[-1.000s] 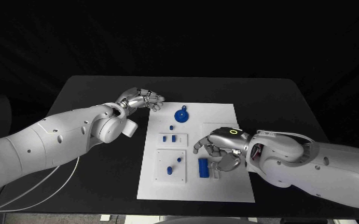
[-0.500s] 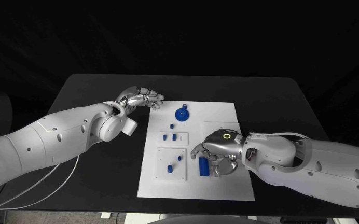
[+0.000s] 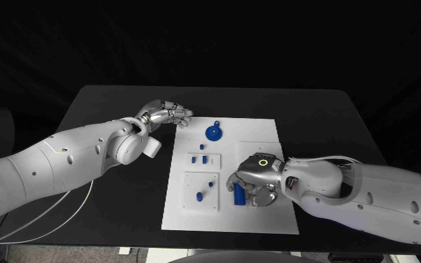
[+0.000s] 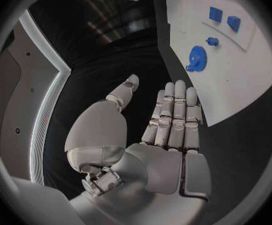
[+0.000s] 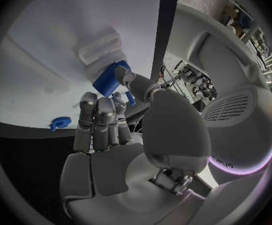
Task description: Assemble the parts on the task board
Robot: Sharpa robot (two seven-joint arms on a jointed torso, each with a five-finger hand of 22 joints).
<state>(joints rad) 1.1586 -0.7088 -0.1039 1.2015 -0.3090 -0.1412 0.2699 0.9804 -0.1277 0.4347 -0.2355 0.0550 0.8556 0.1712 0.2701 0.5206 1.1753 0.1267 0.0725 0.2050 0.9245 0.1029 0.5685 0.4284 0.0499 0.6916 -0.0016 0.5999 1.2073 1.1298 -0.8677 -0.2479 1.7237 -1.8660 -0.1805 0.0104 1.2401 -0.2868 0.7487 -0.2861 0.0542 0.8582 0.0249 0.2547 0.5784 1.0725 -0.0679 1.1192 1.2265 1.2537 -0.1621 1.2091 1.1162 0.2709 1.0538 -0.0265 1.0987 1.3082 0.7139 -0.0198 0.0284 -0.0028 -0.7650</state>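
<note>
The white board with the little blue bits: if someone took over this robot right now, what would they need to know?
Left hand: holds nothing, fingers together, at the task board's far left corner.
Right hand: down on the long blue part near the board's near edge; its thumb touches the part, though a firm grip cannot be confirmed.
Blue gear lies loose at the far end. Two small blue blocks and a small blue peg sit in the left plates.
Done: hard to tell. Left: placing the long part and gear.
</note>
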